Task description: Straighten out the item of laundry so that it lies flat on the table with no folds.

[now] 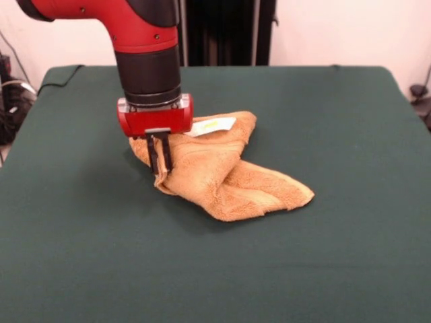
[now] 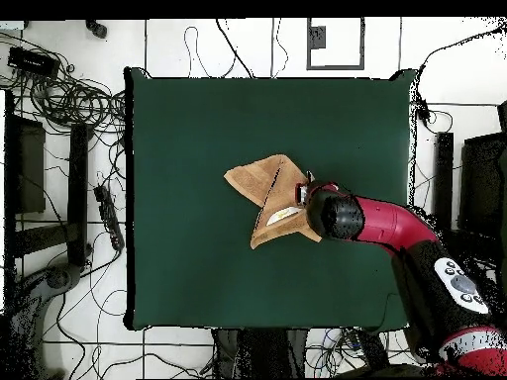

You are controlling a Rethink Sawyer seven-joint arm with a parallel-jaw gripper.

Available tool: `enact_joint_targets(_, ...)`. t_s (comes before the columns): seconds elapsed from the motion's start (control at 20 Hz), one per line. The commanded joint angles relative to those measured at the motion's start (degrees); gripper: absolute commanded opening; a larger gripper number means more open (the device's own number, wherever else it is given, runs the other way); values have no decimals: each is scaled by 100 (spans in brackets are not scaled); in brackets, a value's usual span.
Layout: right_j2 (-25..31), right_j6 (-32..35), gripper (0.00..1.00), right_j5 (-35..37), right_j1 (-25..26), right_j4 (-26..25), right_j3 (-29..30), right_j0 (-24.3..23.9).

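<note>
The orange-tan towel [image 1: 229, 176] lies crumpled and folded over itself near the middle of the dark green table [image 1: 337, 121]. Its white label [image 1: 214, 125] faces up at the far side. My gripper [image 1: 160, 163] stands at the towel's left end, fingers close together and pinching a raised edge of the cloth. The towel's right corner lies flat on the table. In the overhead view the towel [image 2: 262, 188] shows as a folded, pointed shape on the table [image 2: 198, 129]. The arm's wrist [image 2: 332, 216] covers its right edge and hides the gripper.
The red and black arm [image 2: 396, 228] reaches in from the pedestal [image 2: 460, 297] at the lower right of the overhead view. Cables [image 2: 69, 99] and dark equipment lie on the floor around the table. Bare green cloth surrounds the towel on all sides.
</note>
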Motion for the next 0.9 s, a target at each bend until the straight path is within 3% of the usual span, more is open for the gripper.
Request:
enact_joint_targets(0.05,631,322,0,762,78,288,555,195)
enact_joint_targets(0.9,619,-58,0,1391,-65,234,110,356)
